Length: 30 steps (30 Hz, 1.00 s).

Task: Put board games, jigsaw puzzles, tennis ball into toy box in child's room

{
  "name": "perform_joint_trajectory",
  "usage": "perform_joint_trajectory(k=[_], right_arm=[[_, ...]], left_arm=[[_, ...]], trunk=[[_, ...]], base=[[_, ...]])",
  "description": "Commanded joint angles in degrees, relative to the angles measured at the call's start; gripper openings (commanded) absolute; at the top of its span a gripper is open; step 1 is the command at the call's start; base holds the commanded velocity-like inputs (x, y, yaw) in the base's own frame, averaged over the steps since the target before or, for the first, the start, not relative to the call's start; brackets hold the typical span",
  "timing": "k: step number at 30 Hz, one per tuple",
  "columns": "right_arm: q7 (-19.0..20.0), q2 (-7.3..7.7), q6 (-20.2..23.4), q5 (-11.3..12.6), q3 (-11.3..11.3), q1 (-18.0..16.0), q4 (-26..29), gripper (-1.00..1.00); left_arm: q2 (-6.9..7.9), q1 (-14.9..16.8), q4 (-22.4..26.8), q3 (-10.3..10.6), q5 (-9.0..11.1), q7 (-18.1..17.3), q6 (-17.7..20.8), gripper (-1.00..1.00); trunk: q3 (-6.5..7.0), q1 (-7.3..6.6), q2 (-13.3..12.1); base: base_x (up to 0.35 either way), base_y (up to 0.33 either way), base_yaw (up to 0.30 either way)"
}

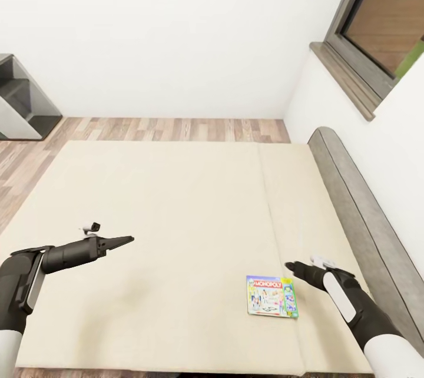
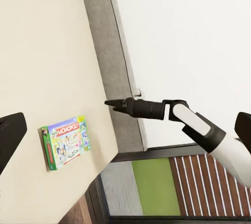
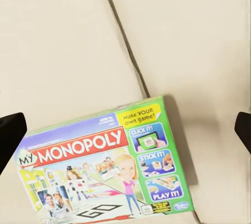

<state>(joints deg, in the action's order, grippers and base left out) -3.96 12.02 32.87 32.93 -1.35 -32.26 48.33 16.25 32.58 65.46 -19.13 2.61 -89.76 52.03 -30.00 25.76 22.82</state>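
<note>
Monopoly board game (image 1: 272, 296) flat on bed (image 1: 176, 201)

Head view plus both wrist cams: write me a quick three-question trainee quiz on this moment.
1. True or false: the Monopoly board game lies flat on the bed.
2. Which gripper is nearer the game? A) left gripper B) right gripper
3. Fill in: the headboard is coloured ____.

Key: 1 true; 2 B; 3 grey.
</note>
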Motion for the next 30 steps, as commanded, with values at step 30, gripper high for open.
perform_joint_trajectory(k=[30], right_arm=[[7.81, 2.52, -0.06, 0.12, 2.96, 0.09, -0.24, 1.00]], left_arm=[[-0.07, 0.03, -0.07, -0.01, -0.08, -0.24, 0.59, 1.00]], trunk=[[-1.72, 0.03, 0.10]], base=[[0.000, 0.000, 0.000]])
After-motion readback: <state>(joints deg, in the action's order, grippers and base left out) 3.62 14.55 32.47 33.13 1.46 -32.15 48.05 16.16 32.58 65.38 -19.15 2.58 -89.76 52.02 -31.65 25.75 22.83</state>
